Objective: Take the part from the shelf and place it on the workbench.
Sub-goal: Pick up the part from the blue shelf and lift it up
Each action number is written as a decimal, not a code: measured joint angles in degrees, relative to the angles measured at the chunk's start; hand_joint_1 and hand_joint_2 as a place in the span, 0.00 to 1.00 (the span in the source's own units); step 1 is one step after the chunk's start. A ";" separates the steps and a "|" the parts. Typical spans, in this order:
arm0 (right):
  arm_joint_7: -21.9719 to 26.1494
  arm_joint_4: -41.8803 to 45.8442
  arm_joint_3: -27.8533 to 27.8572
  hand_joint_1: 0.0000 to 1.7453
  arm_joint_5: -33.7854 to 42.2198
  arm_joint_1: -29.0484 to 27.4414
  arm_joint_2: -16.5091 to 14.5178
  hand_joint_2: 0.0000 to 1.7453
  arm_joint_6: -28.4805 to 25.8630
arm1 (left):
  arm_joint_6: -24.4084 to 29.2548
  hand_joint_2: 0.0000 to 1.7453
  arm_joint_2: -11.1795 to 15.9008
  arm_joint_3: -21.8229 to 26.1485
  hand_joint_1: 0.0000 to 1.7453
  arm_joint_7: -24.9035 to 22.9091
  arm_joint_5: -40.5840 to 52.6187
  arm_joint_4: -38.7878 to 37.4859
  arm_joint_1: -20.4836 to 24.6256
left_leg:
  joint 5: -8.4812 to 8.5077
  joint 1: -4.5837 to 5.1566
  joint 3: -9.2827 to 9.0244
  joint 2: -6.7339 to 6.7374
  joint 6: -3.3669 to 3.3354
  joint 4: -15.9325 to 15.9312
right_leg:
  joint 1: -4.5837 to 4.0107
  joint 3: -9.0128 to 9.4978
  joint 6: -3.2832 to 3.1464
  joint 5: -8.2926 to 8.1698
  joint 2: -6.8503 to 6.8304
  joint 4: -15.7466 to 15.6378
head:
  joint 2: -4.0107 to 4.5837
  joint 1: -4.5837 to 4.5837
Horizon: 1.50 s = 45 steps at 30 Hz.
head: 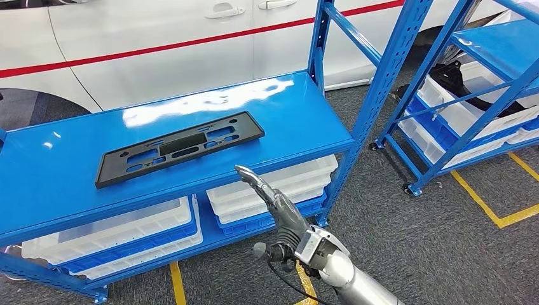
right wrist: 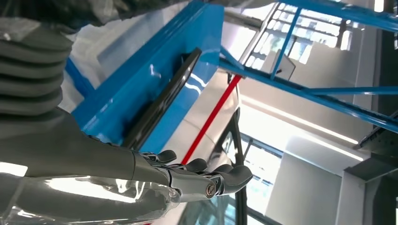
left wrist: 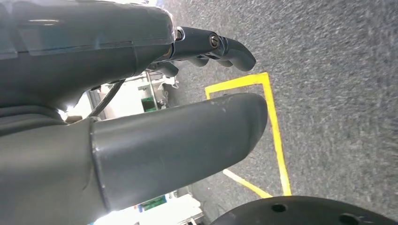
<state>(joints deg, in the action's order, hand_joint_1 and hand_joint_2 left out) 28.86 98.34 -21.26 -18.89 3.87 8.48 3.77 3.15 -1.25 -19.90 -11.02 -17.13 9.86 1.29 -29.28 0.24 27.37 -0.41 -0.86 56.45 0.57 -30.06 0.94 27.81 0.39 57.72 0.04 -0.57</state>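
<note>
The part is a flat black plastic plate [head: 180,147] with rectangular cut-outs, lying on the blue shelf [head: 57,184] top, long side roughly left to right. The right wrist view catches the black plate [right wrist: 162,105] edge-on on the blue shelf. My right hand [head: 279,213] hovers in front of and below the shelf's front edge, to the right of the part, fingers close together and slightly curled, holding nothing. It is clear of the part. My left hand [left wrist: 141,108] hangs over grey floor, fingers loosely extended, nothing in it.
White and blue bins [head: 127,235] sit on the lower shelf level. A blue upright post [head: 375,101] stands at the shelf's right end. A second blue rack [head: 483,95] with bins is at right. A white car [head: 159,38] is behind. Yellow floor lines [head: 489,203] mark the grey floor.
</note>
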 joint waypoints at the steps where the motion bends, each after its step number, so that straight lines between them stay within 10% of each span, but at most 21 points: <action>1: -0.30 -0.16 -0.64 0.00 -0.75 0.75 0.01 0.00 -1.06 | -0.02 0.00 0.02 0.03 0.00 -0.13 -0.02 0.00 0.01 | 0.00 0.00 0.00 0.00 0.00 0.00 | 0.00 -0.01 0.00 0.00 0.00 0.01 | 0.00 0.00; 22: -7.08 -1.51 -8.83 0.00 -17.57 10.11 0.47 0.00 -12.74 | -0.17 0.00 0.66 0.35 0.00 -1.25 0.17 0.00 0.16 | 0.02 0.00 0.01 0.00 0.00 0.02 | 0.00 -0.05 0.01 -0.02 -0.01 0.02 | 0.00 0.00; 45: -11.13 1.32 -8.98 0.00 -27.59 7.18 6.45 0.00 -19.20 | -0.65 0.00 0.63 -3.70 0.00 -2.79 4.11 0.00 0.57 | 0.02 0.00 -0.10 0.01 0.00 0.05 | 0.00 -0.12 0.04 -0.05 0.00 0.03 | 0.00 0.00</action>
<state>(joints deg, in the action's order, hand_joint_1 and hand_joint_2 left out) 17.72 99.67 -30.24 -46.48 11.05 14.93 -15.43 2.50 -0.61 -23.59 -13.81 -13.02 9.86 1.86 -29.27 0.25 27.26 -0.40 -0.87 56.51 0.57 -30.18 0.99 27.76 0.39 57.75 0.04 -0.57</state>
